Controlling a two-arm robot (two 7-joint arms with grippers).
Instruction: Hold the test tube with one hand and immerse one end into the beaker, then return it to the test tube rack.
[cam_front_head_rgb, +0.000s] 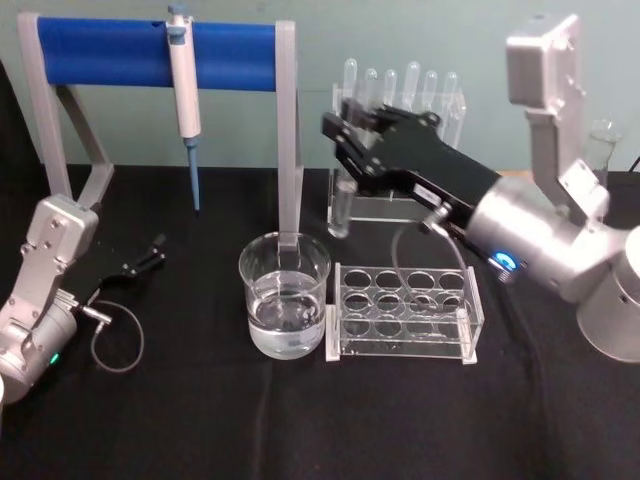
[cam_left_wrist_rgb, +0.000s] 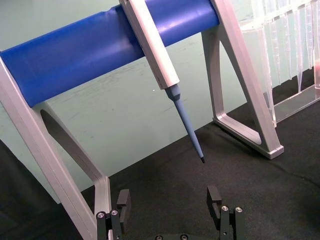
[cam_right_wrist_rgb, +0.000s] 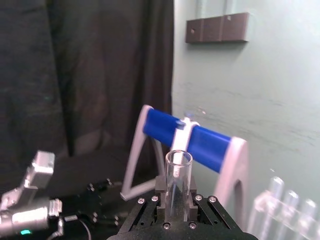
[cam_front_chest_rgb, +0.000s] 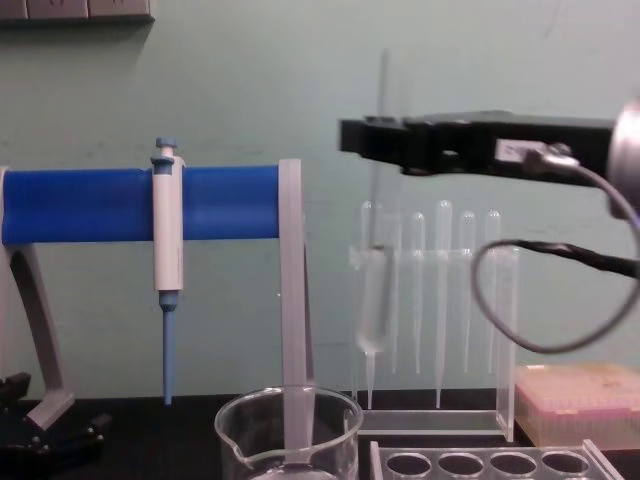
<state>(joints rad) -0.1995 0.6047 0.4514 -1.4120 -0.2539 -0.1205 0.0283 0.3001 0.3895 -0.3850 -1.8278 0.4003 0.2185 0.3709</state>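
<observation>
While left gripper (cam_left_wrist_rgb: 169, 200) lies parked, jaws spread, right gripper (cam_front_head_rgb: 342, 150) extends level, jaws pinching upright test tube (cam_front_head_rgb: 340, 208)

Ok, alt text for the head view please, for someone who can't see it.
The right gripper holds a test tube upright in the air, not yet dipped in the beaker of water beside an empty rack on the black table. The left gripper rests open at the left edge.
</observation>
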